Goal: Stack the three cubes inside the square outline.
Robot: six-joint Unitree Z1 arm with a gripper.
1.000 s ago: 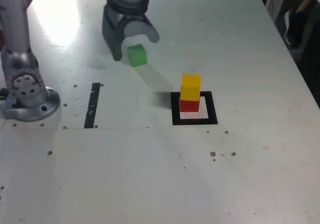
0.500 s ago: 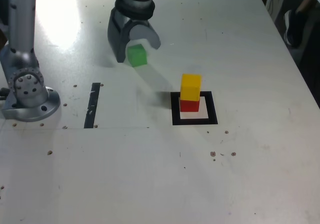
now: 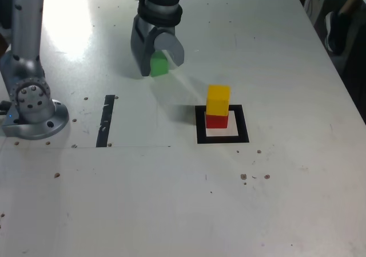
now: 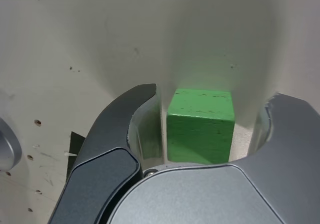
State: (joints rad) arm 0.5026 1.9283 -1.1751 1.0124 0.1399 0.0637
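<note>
The pincer (image 3: 157, 62) straddles the green cube (image 3: 159, 66), jaws apart with gaps either side; bare worktop (image 3: 274, 51) all round.

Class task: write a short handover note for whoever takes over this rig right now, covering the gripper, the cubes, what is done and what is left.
Gripper: jaws astride the green cube; a gap shows on either side, so no firm grip yet.
Green cube: on the table, outside the square outline.
Done: yellow cube sits on the red cube inside the outline.
Left: grip the green cube, lift it and set it on the yellow one.
</note>
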